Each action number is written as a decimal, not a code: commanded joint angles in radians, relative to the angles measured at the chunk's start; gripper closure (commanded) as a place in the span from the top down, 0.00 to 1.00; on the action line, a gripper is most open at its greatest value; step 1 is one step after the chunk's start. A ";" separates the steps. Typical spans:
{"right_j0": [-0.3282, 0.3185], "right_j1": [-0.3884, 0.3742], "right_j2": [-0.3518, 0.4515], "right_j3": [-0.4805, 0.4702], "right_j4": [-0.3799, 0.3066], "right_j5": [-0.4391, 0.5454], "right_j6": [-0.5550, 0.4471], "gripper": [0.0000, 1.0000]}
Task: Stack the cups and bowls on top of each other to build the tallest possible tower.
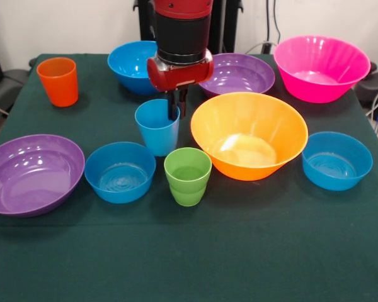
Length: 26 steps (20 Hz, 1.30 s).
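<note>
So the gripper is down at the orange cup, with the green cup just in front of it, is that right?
Not quite. In the front view the gripper is down at the light blue cup, not the orange cup, which stands alone at the far left. The green cup is just in front of it.

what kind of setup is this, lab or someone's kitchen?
Likely a robot lab: a red-and-black arm's gripper over a light blue cup, a green cloth-covered table with loose plastic bowls, and cables along the back wall.
</note>
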 commanded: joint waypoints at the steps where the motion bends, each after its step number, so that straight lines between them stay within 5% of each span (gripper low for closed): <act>1: 0.044 0.020 0.024 -0.069 -0.009 0.046 -0.039 0.00; 26: 0.057 0.033 0.005 -0.088 -0.030 0.083 -0.081 0.00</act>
